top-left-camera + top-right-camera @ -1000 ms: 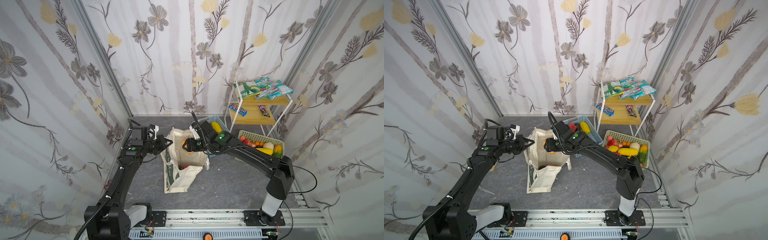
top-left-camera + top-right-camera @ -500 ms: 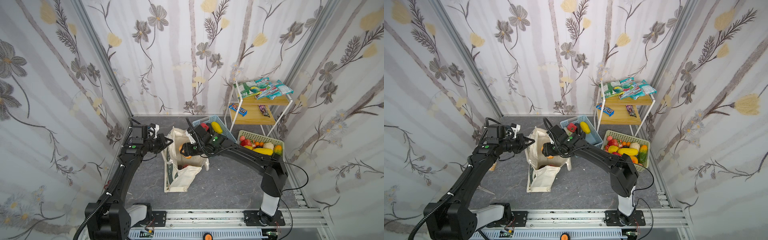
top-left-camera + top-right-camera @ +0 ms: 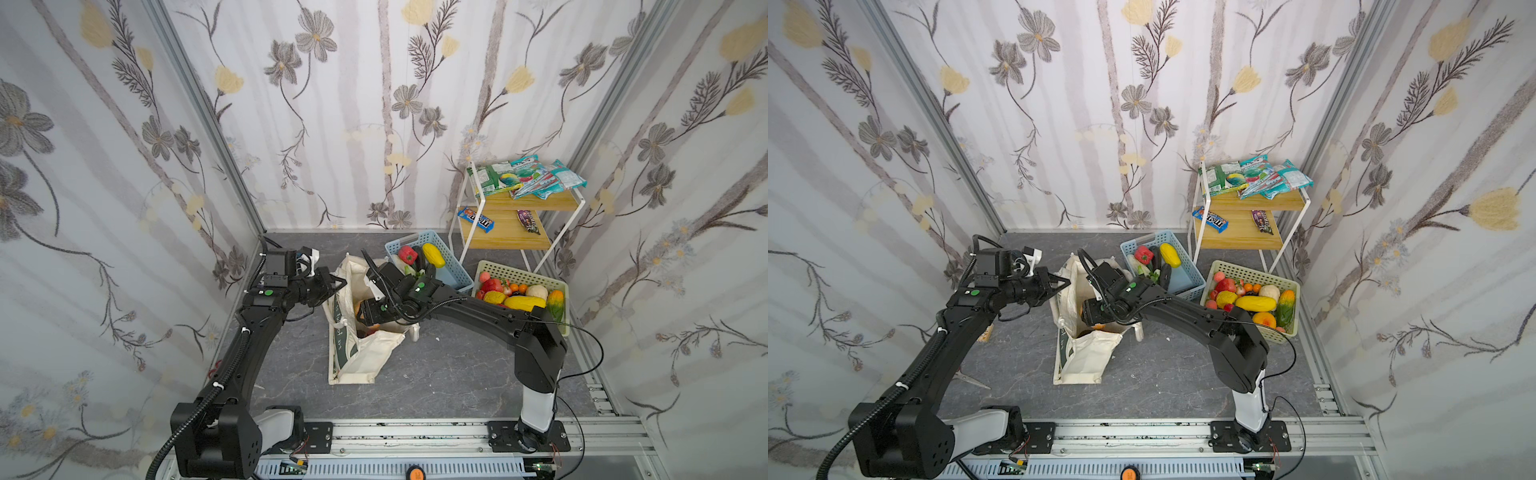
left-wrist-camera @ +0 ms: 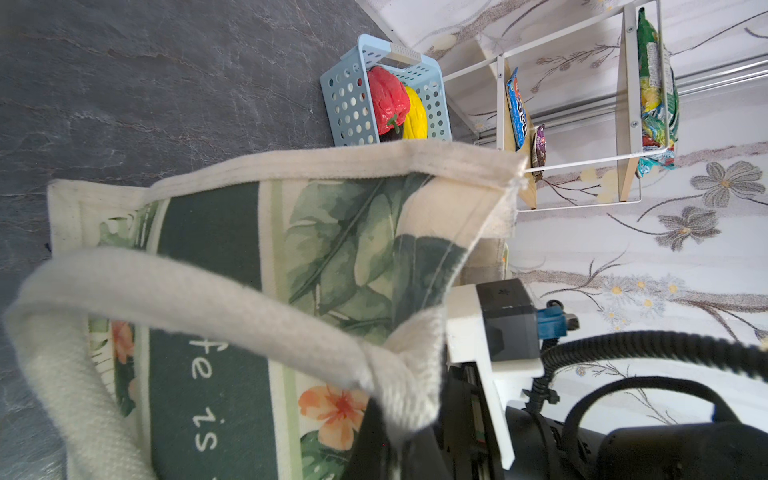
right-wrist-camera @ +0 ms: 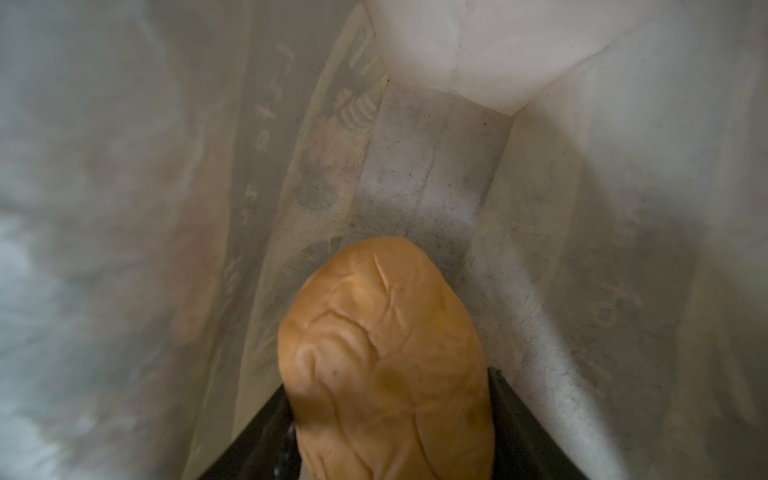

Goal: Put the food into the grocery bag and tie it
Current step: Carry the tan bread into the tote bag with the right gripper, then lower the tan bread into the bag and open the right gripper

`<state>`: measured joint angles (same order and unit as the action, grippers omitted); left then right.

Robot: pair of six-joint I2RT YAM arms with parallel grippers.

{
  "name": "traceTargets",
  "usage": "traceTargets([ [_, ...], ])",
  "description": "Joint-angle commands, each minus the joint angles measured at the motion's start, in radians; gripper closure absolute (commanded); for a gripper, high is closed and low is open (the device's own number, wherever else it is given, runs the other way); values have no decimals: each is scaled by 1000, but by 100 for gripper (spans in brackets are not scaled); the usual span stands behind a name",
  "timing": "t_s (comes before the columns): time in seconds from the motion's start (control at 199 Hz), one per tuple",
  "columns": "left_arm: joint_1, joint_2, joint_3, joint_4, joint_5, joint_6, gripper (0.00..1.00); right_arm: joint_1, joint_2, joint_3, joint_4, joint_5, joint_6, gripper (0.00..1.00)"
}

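The grocery bag [image 3: 362, 353] [image 3: 1089, 357], a cream tote with a dark green band, stands open on the grey floor in both top views. My left gripper [image 3: 338, 285] [image 3: 1062, 284] [image 4: 399, 436] is shut on the bag's cream handle [image 4: 199, 297] at the rim and holds the mouth up. My right gripper [image 3: 362, 316] [image 3: 1087, 315] [image 5: 388, 415] reaches down inside the bag [image 5: 415, 187]. It is shut on a brown, wrinkled bread roll [image 5: 386, 353], a piece of the food, which hangs above the bag's bottom.
A light blue basket [image 3: 455, 266] with a red pepper [image 3: 407, 254] and yellow toys stands behind the bag. A pale yellow basket [image 3: 521, 274] of toy fruit sits to the right. A white-framed shelf [image 3: 505, 232] carries snack packets [image 3: 494, 178]. Scissors [image 3: 971, 379] lie on the floor at the left.
My right gripper has moved left and down into the bag's mouth with the brown bread roll. The left gripper has kept its hold on the handle.
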<state>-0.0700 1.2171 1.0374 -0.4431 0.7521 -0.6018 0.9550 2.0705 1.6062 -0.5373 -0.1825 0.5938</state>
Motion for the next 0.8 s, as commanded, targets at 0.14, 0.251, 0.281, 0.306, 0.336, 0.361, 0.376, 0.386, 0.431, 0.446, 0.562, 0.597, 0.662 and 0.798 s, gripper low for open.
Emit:
traceTargets([
  [0.14,-18,-4,16,10,0,3,100,5,49,-2,46,-34,-12,38],
  [0.251,-27,-5,18,9,-4,3,100,5,70,1,55,-50,-10,38],
  [0.281,-27,-5,18,6,-4,2,100,5,76,2,58,-56,-10,38],
  [0.306,-28,-4,18,7,-4,2,100,5,80,2,61,-59,-7,38],
  [0.336,-29,-4,18,5,-5,2,100,5,86,2,64,-63,-5,38],
  [0.361,-30,-4,19,7,-8,3,100,5,91,2,69,-67,-5,38],
  [0.376,-30,-4,20,7,-7,2,100,5,94,3,70,-70,-4,38],
  [0.386,-30,-4,20,6,-8,3,100,5,96,4,73,-71,-3,38],
  [0.431,-31,-2,21,5,-7,3,100,5,106,8,75,-79,-2,38],
  [0.446,-31,-2,22,5,-7,3,100,5,109,9,77,-79,-2,38],
  [0.562,-33,-1,23,4,-8,3,100,5,131,17,83,-88,-2,37],
  [0.597,-33,-1,23,4,-7,4,100,4,139,20,85,-89,1,37],
  [0.662,-33,1,22,5,-8,3,100,3,155,28,90,-96,4,37],
  [0.798,-34,1,22,2,-9,5,100,3,187,48,97,-112,10,36],
])
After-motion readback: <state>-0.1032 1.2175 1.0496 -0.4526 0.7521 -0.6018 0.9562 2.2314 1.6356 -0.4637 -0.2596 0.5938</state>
